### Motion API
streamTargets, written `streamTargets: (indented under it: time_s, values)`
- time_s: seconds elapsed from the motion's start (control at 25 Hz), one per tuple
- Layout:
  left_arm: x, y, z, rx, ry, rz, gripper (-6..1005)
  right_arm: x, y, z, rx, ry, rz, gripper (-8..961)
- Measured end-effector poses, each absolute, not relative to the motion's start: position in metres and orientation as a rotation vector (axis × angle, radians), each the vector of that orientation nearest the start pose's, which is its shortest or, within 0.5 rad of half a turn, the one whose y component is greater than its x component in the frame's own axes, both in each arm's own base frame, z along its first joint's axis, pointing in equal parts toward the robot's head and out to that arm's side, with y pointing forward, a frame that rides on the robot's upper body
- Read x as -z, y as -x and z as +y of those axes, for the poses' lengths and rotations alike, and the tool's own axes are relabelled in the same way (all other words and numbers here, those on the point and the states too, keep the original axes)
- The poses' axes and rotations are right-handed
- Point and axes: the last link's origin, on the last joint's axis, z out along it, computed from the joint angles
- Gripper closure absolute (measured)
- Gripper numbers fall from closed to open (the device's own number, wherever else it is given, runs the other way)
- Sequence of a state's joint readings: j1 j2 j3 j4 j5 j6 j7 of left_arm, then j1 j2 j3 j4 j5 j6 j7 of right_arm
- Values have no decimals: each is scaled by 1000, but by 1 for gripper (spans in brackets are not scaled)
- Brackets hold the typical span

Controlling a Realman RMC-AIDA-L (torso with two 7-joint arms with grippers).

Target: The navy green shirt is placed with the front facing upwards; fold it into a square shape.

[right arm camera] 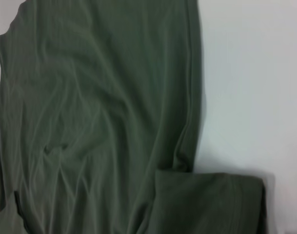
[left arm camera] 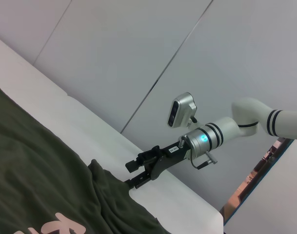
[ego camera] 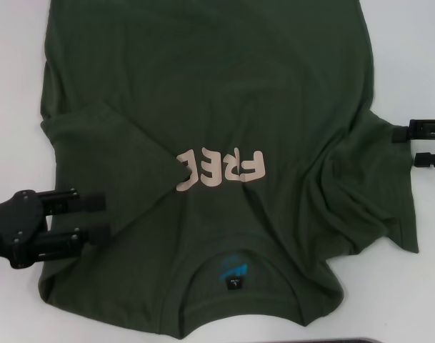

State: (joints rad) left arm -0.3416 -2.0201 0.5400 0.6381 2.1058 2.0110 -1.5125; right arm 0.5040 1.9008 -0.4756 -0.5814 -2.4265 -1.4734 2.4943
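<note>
- The dark green shirt (ego camera: 224, 136) lay flat, front up, filling mid-frame of the head view; collar at lower edge, hem off the top, long axis vertical.
- Left sleeve already lay folded over the chest, covering part of the lettering.
- Left gripper (ego camera: 88, 218), lower left, sat released at the fold edge.
- Right gripper (ego camera: 424, 145), right edge, parted beside the unfolded sleeve.
- Risk, we judged: a shallow pinch could slip and skew the fold.

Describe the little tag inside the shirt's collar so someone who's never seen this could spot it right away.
Start at the dark green shirt spread across the white table, then follow it to the rounded collar at the edge nearest the robot. Inside sits a blue print; the tag is the small black rectangle just below it.
</note>
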Motion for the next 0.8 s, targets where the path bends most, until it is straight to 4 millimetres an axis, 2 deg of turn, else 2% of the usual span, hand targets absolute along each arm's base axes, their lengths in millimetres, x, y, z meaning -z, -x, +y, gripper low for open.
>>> streamTargets:
  time_s: [0.8]
  values:
    - [-35,303,229,967,2837,-1041,334,-60,-364,313,-402,1856,2165,44]
